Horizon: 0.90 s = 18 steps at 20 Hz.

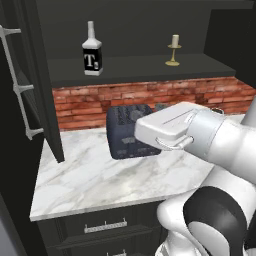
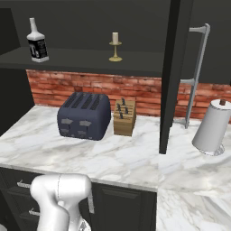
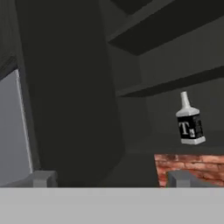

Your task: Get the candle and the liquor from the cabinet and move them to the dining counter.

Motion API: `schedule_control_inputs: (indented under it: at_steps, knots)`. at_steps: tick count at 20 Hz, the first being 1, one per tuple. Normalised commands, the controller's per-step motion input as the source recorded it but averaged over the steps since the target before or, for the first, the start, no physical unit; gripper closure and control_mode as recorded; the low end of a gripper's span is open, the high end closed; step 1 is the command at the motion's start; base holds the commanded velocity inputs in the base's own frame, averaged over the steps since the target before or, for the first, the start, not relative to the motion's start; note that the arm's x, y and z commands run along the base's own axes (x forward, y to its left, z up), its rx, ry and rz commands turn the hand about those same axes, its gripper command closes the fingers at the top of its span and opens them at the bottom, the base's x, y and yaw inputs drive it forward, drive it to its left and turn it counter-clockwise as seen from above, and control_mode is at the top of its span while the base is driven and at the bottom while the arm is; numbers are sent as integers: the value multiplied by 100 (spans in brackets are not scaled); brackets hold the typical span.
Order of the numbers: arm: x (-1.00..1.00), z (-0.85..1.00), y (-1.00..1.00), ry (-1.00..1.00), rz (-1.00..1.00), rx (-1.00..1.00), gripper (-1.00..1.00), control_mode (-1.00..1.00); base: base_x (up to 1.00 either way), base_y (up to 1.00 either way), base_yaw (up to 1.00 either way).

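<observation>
Two task items on cabinet (image 1: 125,30) shelf: liquor (image 1: 92,51) left, candle (image 1: 173,50) right, well apart | gripper (image 3: 109,178) fingers spread wide, holding nothing | toaster (image 2: 85,116) on worktop below

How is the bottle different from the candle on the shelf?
The bottle is white, square and taller; the candle is cream, short, on a thin gold stand. The bottle has a black label with a T; the candle has none. Both stand upright, apart, on the same dark shelf.
</observation>
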Motion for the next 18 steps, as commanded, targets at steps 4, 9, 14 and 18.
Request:
schedule_control_inputs:
  at_steps: [4,9,14,18]
  knots:
    - [70,-32,-28,6,47,6,-100,-100,0,0,0]
    - [51,-19,24,5,47,0,-100,-100,0,0,0]
    - [31,0,54,-6,29,0,-100,-100,0,0,0]
    - [4,0,66,-19,15,0,-100,-100,0,0,0]
